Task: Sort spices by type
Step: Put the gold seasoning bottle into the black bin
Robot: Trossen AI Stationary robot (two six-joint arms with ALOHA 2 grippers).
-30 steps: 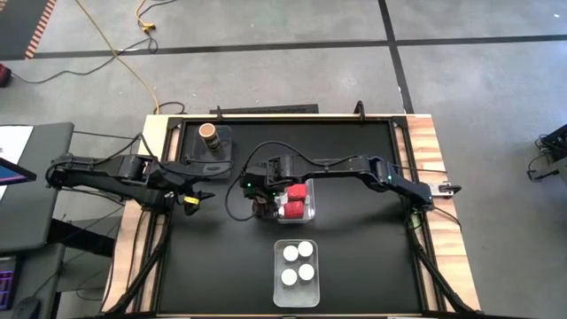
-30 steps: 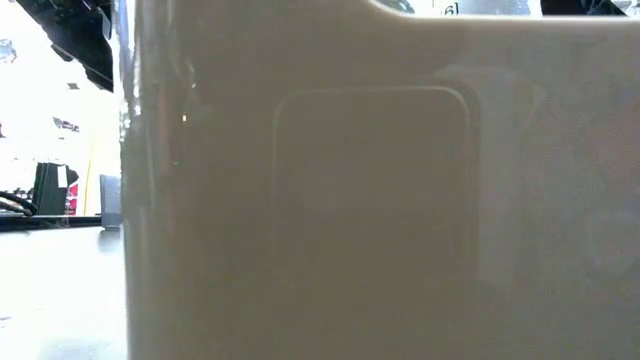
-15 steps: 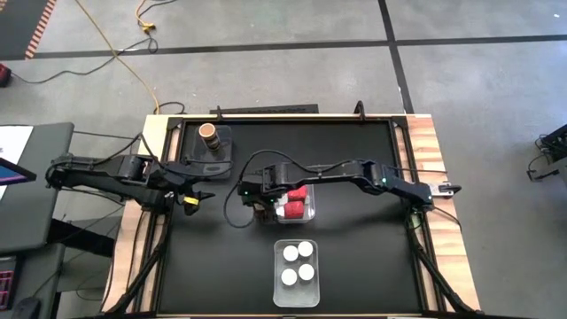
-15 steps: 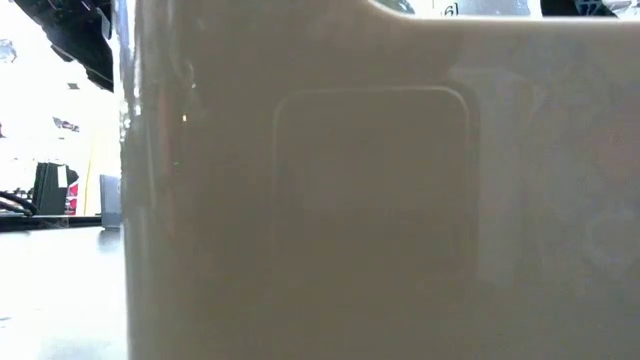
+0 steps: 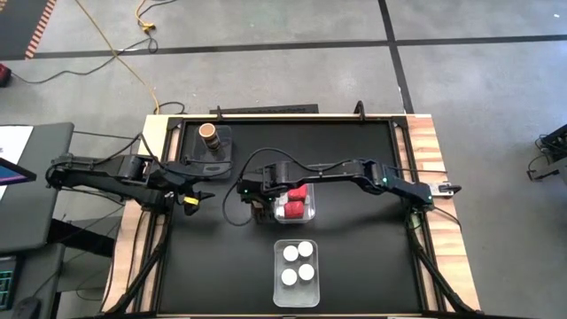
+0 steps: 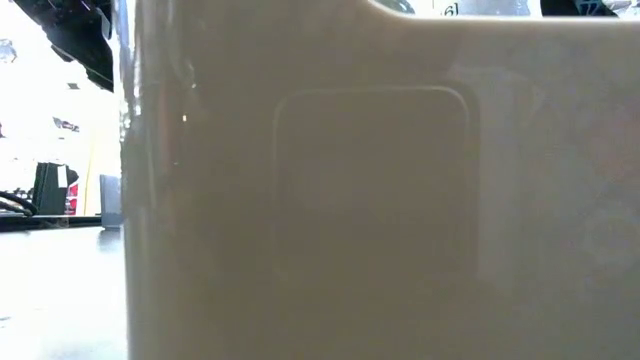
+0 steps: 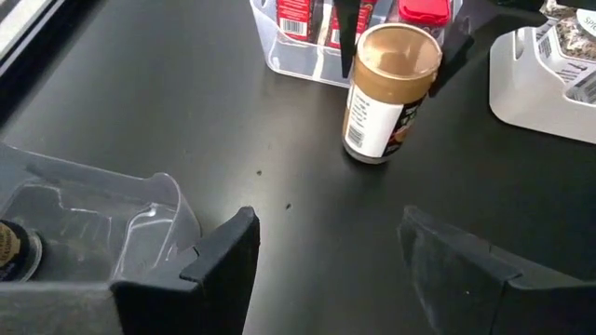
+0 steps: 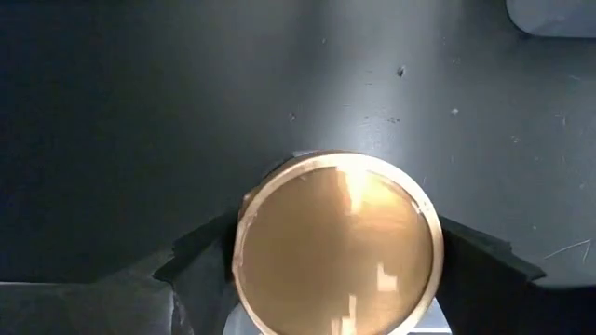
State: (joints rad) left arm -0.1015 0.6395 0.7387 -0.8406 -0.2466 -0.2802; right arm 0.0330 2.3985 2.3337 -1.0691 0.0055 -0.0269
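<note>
**Right arm on the last stray brown jar, beside the red tub**

Landmark here was the red tub [image 5: 297,202] mid-table, the clear one with the red boxes [image 7: 296,11] in it. The brown jar [image 7: 389,91] stood upright on the black table [image 5: 354,257] just beside that tub, on the side toward the left arm, apart from the tub's wall.

The right gripper [image 5: 260,200] was down over it. In the right wrist view the tan lid [image 8: 336,244] sat square between the two dark fingers [image 8: 200,249], one each side, close to it. It was still open around the jar, not yet clamped on it.

So my read: the step was picking up this jar. Next it'd need the fingers closed on it, a straight lift clear of the red tub, then a carry to the grey tray [image 5: 209,143] at the far-left corner, where another brown jar [image 5: 208,132] already stood.

White jars [image 5: 298,263] were in their own tub [image 5: 296,297], nearer the front edge than the red tub.

The left gripper [image 5: 197,197] waited well left of the red tub, fingers spread, holding nothing.
</note>
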